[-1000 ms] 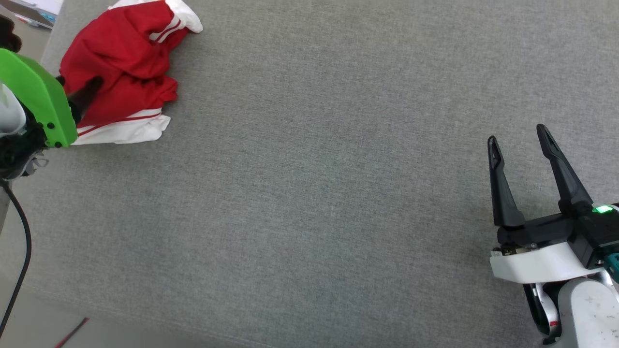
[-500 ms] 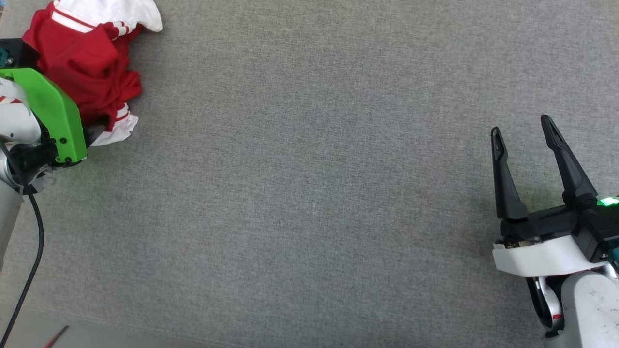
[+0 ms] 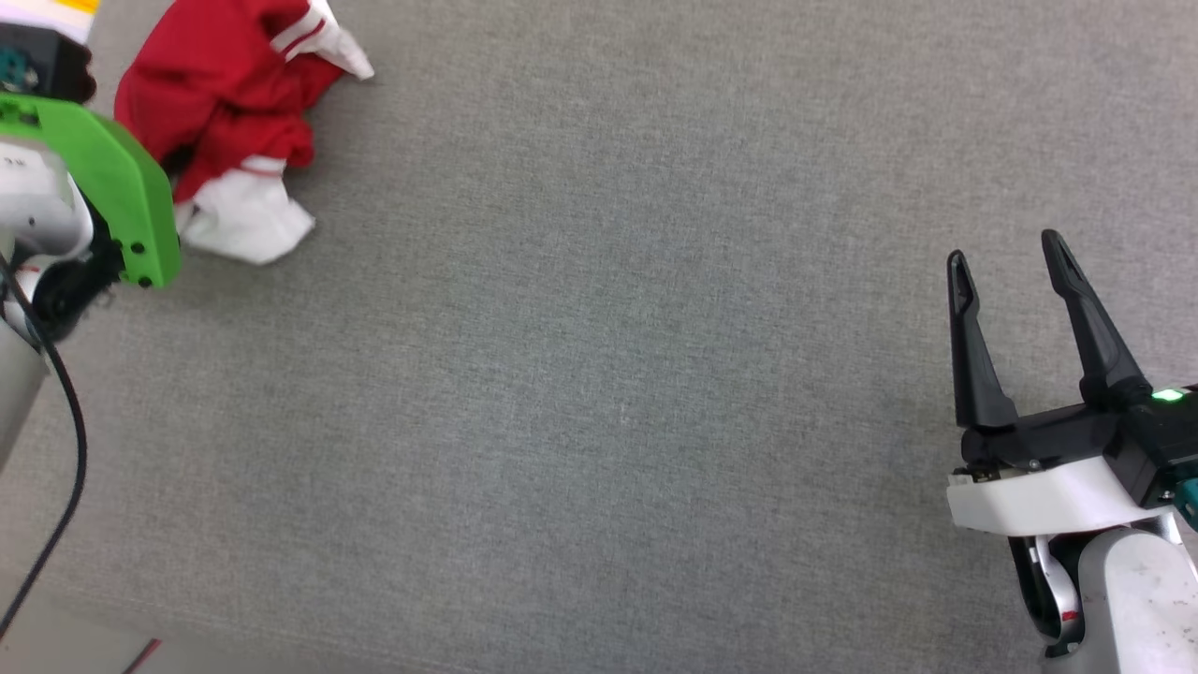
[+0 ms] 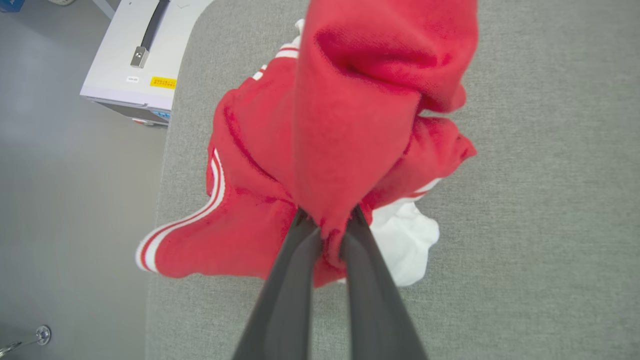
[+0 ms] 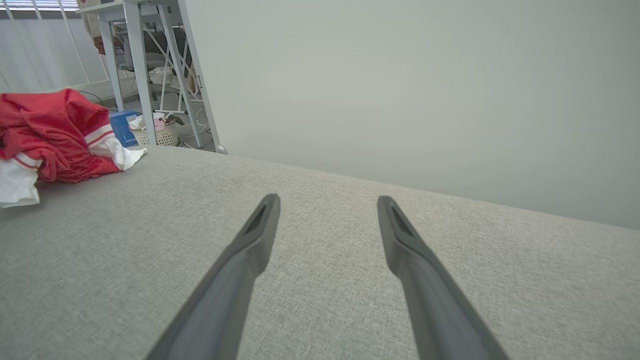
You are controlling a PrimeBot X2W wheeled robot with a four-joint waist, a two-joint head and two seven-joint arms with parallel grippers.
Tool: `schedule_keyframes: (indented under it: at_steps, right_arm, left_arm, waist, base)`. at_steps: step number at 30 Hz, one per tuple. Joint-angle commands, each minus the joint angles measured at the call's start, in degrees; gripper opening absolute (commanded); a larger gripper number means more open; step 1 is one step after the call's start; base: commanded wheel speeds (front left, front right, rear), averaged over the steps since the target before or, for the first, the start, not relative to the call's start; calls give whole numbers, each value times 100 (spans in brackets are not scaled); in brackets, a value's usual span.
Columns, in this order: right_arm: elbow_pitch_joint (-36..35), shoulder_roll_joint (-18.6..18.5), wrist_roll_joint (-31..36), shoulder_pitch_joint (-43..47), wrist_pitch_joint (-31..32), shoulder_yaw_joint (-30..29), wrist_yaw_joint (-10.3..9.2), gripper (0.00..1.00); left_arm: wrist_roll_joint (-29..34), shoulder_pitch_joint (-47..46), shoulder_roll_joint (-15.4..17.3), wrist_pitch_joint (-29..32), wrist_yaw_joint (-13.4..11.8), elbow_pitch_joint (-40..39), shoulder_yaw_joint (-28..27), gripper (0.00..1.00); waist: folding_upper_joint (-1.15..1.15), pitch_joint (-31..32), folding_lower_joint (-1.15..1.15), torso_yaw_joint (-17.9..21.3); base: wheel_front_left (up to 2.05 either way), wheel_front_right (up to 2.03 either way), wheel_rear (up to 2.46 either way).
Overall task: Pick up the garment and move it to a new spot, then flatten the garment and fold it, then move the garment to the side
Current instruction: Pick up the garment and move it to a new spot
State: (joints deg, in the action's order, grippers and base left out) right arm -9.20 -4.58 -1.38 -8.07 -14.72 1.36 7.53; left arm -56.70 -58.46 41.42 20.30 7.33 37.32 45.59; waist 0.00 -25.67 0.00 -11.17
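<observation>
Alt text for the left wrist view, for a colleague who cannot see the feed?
The left gripper is shut on a fold of the red garment. The rest lies crumpled, a white sleeve showing, near the edge of a grey fabric surface; a white cabinet stands on the floor beyond that edge.

The left gripper (image 4: 327,220) has its two dark fingers (image 4: 290,280) drawn almost together, pinching a fold of the garment (image 4: 350,125) between the tips. In the head view its arm comes in from the left edge, with a green wrist cover (image 3: 122,187) screening the fingers. The right gripper (image 3: 1001,248) sits at the lower right on its pale forearm (image 3: 1132,599), fingers spread wide, pointing up that view and holding nothing.
</observation>
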Motion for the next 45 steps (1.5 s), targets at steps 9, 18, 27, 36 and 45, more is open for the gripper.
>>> schedule_keyframes:
  at_steps: [9, 18, 27, 36, 45]
  right_arm:
    - [72, 143, -147, 189, -28, -76, -4, 100]
    - [85, 168, -506, 256, -28, -197, -4, 100]
    - [86, 169, -817, 288, -28, -296, -4, 100]
    - [82, 169, -975, 319, -28, -420, -4, 100]
    - [83, 169, -972, 365, -28, -469, -4, 100]
  left_arm:
    - [523, -800, 240, -550, 15, -1065, 542, 0]
    - [856, -1457, -134, -477, 15, -1983, 1017, 0]
    - [983, -2067, -911, -367, 15, -2511, 1515, 0]
    - [895, -1787, -1733, -538, 15, -2196, 2518, 0]
    - [1004, -355, -1960, -432, 15, -1773, 2772, 0]
  waist:
    - [0, 747, 0, 179]
    - [0, 1022, 0, 841]
    - [0, 988, 0, 1613]
    - [0, 916, 0, 1990]
    - [0, 874, 0, 1888]
  base:
    - [0, 0, 0]
    - [0, 0, 0]
    - [0, 0, 0]
    - [0, 0, 0]
    - [0, 0, 0]
